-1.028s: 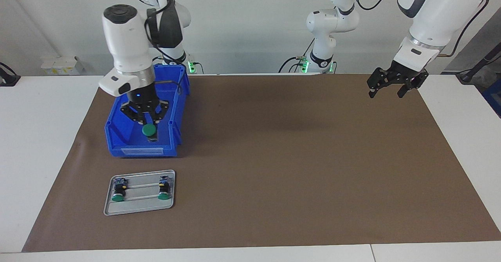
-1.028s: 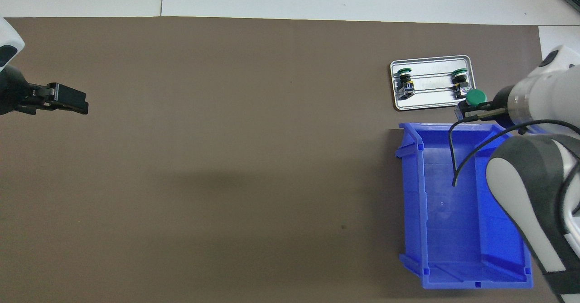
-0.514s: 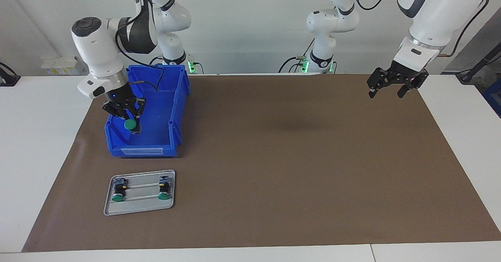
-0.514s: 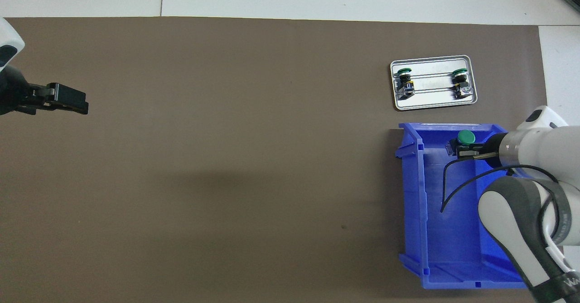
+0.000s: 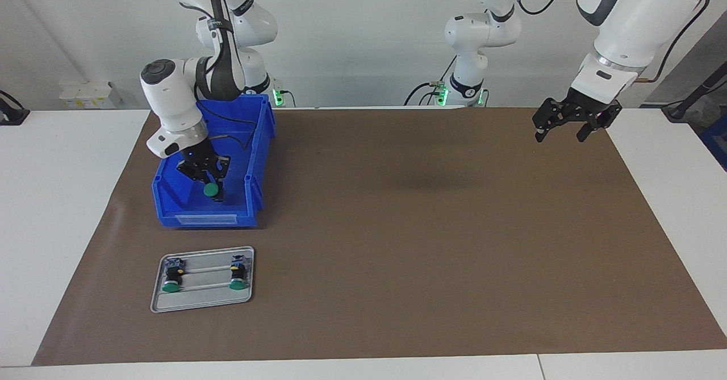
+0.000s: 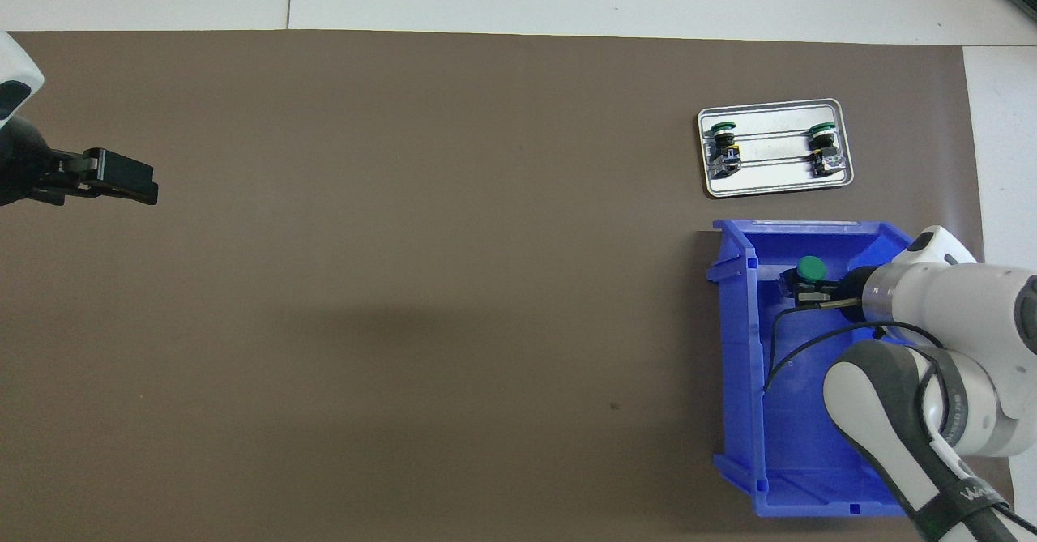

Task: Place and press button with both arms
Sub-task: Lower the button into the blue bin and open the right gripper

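Observation:
The button point(image 5: 211, 190) point(image 6: 810, 267), with a round green cap and dark body, hangs in my right gripper point(image 5: 212, 183) point(image 6: 804, 289), which is shut on it. Both are low inside the blue bin point(image 5: 204, 219) point(image 6: 737, 364), at the bin's end farther from the robots. Two more green-capped buttons point(image 5: 170, 280) point(image 5: 238, 276) lie on the grey tray point(image 5: 201, 306) point(image 6: 770, 107), which sits farther from the robots than the bin. My left gripper point(image 5: 559, 130) point(image 6: 142, 185) waits open and empty in the air over the mat at the left arm's end of the table.
A brown mat point(image 5: 426, 226) covers the table between the two arms. The bin's blue walls point(image 6: 810, 226) stand around the right gripper. A black cable point(image 6: 778, 339) from the right wrist loops down into the bin.
My right gripper has carried the button from high over the gap between tray and bin back toward the robots and down into the bin. The left arm has not moved.

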Robot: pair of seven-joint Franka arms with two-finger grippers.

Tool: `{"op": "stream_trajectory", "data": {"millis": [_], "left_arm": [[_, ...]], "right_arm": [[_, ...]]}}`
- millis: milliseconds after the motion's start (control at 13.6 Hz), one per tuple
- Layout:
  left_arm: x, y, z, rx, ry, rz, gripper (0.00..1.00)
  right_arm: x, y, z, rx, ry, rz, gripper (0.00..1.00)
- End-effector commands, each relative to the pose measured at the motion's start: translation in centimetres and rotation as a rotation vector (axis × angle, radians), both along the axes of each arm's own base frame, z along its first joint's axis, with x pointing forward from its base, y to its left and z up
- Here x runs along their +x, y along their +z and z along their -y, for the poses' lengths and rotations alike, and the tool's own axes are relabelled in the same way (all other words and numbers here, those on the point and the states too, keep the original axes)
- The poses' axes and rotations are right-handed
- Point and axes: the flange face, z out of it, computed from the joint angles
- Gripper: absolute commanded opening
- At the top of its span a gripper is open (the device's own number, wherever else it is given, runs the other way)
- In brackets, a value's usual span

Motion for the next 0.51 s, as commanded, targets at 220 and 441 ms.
{"op": "stream_trajectory", "data": {"millis": [220, 441], "left_arm": [[-0.8, 0.2, -0.4, 0.005, -0.002, -0.002, 1.00], [-0.8, 0.2, -0.4, 0.005, -0.002, -0.002, 1.00]], "right_arm": [[-0.6, -1.7, 0.3, 0.007, 0.006, 0.024, 0.00], [-0.8, -2.0, 0.1, 0.005, 0.010, 0.028, 0.00]]}}
